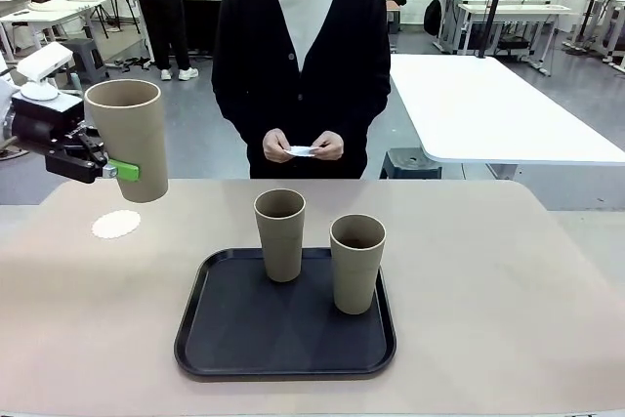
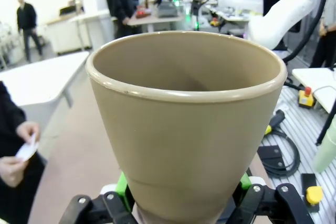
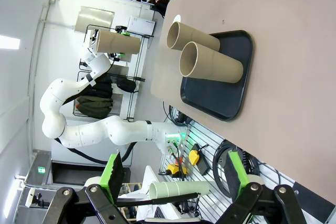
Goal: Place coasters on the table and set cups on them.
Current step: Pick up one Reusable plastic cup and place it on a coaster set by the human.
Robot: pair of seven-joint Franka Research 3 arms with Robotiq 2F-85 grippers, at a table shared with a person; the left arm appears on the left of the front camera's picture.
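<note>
Grasping a cup (image 1: 127,139) above the beige table (image 1: 488,280), the left hand (image 1: 125,171) hangs clenched; right hand (image 3: 175,174) released, white table (image 1: 488,104) behind.

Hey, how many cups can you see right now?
3. One cup is held up in the left arm's jaws, over the left of the table; two stand on the black tray, a left cup and a right cup. None seems hidden.

The cup (image 2: 186,129) is hiding most of the left tool's (image 2: 184,190) green pads (image 2: 122,184), its base running off the bottom edge.
</note>
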